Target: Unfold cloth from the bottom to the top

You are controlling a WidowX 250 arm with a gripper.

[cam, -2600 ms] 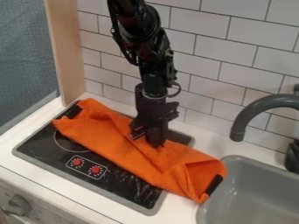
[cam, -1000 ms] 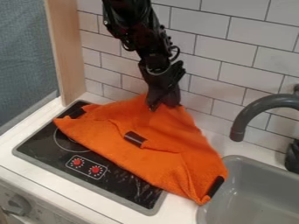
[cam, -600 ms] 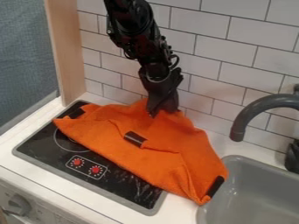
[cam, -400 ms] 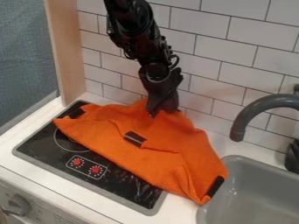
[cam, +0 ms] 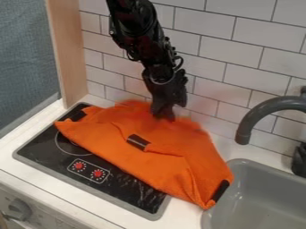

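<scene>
"What's the biggest thing there?"

"The white tiled wall (cam: 239, 53), and at its foot the white worktop (cam: 230, 150)."

"And on the worktop?"

"A black toy stove (cam: 122, 185) with a grey rim. The orange cloth (cam: 161, 165) lies across it at a slant, covering its far part. The cloth's far edge is blurred, near the wall, and its right end reaches past the stove, just beside the sink."

"Is it flat?"

"No, it's rumpled, with a folded edge across its middle and creases toward the right end."

"Where's the arm?"

"The black arm (cam: 140, 31) hangs in from the top of the view, in front of the tiles. Then comes the grey sink (cam: 269, 197) at the lower right, a wooden panel (cam: 65, 53) standing at the left, and the dark grey tap (cam: 254, 114) curving down above the worktop."

"And the pincer?"

"The pincer (cam: 163, 117) points down at the cloth's far part. I can't tell whether it's spread, pressed together or pinching the cloth."

"Anything smaller?"

"A grey dial (cam: 19, 209) on the front, a dark patch (cam: 138, 142) mid-cloth and one at each end, and two red knobs (cam: 79, 165) on the stove."
</scene>
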